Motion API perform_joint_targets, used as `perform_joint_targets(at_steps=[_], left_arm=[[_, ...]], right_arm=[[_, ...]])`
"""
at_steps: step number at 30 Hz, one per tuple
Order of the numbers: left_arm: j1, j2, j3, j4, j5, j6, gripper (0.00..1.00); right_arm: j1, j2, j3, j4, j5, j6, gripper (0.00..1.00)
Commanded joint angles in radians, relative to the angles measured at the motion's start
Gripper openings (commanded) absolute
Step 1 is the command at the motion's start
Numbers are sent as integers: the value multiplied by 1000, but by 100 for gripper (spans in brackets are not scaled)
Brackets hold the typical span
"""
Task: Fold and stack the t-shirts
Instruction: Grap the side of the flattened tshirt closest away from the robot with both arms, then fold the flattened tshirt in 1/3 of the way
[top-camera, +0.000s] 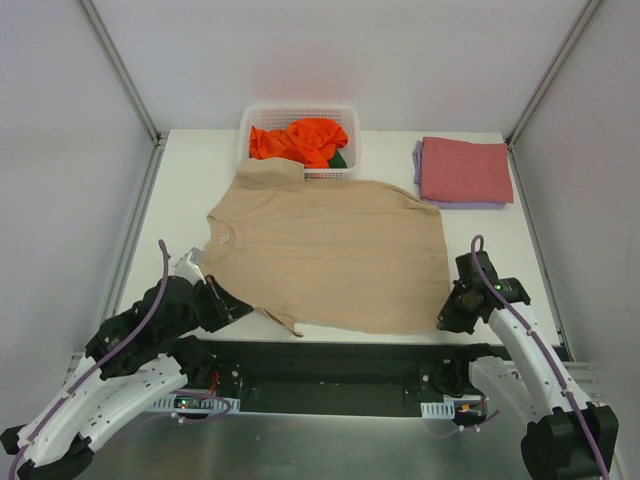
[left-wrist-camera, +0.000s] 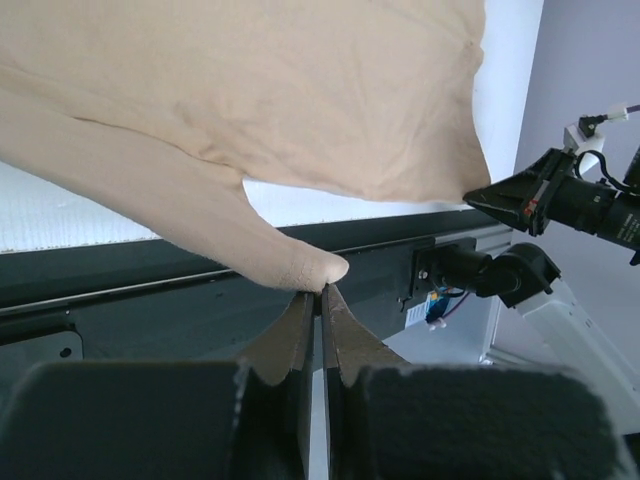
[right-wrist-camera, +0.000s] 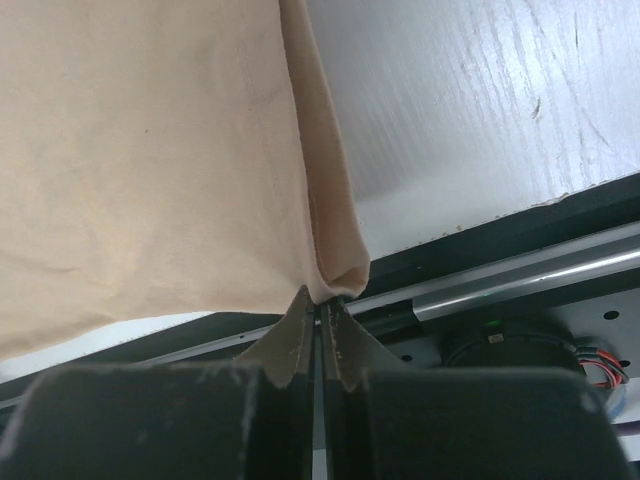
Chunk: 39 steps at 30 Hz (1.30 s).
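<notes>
Top view, shirt: the beige t-shirt (top-camera: 330, 255) is lying spread flat on the white bench (top-camera: 190, 170), just in front of the white basket (top-camera: 300, 118), its near edge reaching the bench's front rim
Top view, other shirts: an orange t-shirt (top-camera: 305, 138) and a sliver of dark green cloth (top-camera: 340, 158) are sitting inside the basket; a folded pink t-shirt (top-camera: 465, 168) is resting on a lavender one (top-camera: 470, 204) to the right of the basket
Top view, arms: the left pincer (top-camera: 243, 306) is sitting at the beige shirt's near-left corner, the right pincer (top-camera: 445, 318) at its near-right corner
Left wrist view: the left pincer (left-wrist-camera: 322, 292) is closed tight, pinching a rounded nub of the sleeve (left-wrist-camera: 310, 268)
Right wrist view: the right pincer (right-wrist-camera: 320, 300) is clamped shut on a folded hem corner (right-wrist-camera: 335, 275)
Handling: judged light, limp and non-slippery; it will be sagging between grips, so corners and hems are looking like the best holds
Hidden: how much cloth is sitting between each pair of fingers is hard to make out; most of the green shirt is buried under the orange one
</notes>
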Motion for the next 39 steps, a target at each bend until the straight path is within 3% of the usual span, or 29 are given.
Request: perform_joint_targets(at_steps=[1,7,16,24,28,32,39], left_arm=[[8,1,-17,83,-22,38,0],[9,105,44,131,-35,101,0],[8,-18,87,-25,67,44,0],[8,-18,127,-75,93,66,0],[9,5,106,-26,47,83,0],[8,53,35,158,-28,164,0],[8,244,78,243,-278,245,0]], right_arm=[[5,17,37,-32,-10,-40,0],[7,53,94,-79,-12,-91,0],[7,65,99,-144,-42,-155,0],[5,48,91,-130,-47,-159,0],[7,44,99,-118,-27,-160,0],[4,69,126,-61,-18,-168,0],[2,215,227,-6,-10,-221,0]])
